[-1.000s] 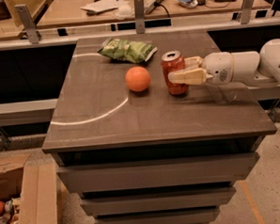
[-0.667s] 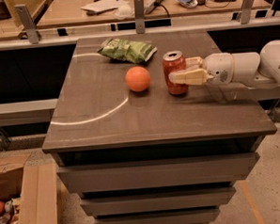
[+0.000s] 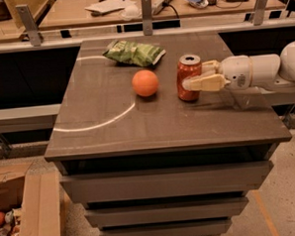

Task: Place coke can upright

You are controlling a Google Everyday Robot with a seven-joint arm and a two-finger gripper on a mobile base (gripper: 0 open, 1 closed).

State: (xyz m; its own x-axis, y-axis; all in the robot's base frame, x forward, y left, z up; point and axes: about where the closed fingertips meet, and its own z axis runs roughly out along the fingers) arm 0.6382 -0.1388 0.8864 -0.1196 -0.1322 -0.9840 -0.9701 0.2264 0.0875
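The coke can [image 3: 188,73], red with a silver top, stands upright on the grey table [image 3: 138,125], right of centre. My gripper [image 3: 195,76] reaches in from the right at can height. One cream finger [image 3: 201,83] lies across the can's front and the other [image 3: 210,65] runs behind its right side, and the jaws are opening around the can. The can's base rests on the tabletop. The white arm [image 3: 254,70] extends off the right edge of the view.
An orange ball [image 3: 145,83] sits just left of the can. A green chip bag [image 3: 133,52] lies at the back of the table. A white arc [image 3: 98,125] marks the tabletop. Drawers are below the top, and a railing and desks stand behind.
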